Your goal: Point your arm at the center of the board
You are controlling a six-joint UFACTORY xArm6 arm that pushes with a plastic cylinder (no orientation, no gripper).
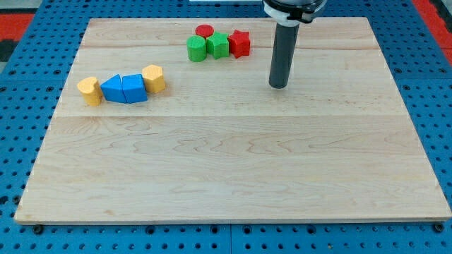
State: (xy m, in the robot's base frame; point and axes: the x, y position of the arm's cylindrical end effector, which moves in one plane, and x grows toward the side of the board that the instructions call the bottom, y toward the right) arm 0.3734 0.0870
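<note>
The wooden board [233,162] fills most of the view. My tip [278,86] rests on the board right of centre toward the view's top, below and right of a cluster of blocks. That cluster holds a red cylinder [204,31], a green cylinder [196,49], a green star [217,45] and a red star [239,44]. At the view's left lies a row: a yellow block [89,91], a blue triangle [112,89], a blue block [133,89] and a yellow block [154,77]. My tip touches no block.
A blue pegboard table [28,42] surrounds the board on all sides. Red strips show at the view's top corners [14,10].
</note>
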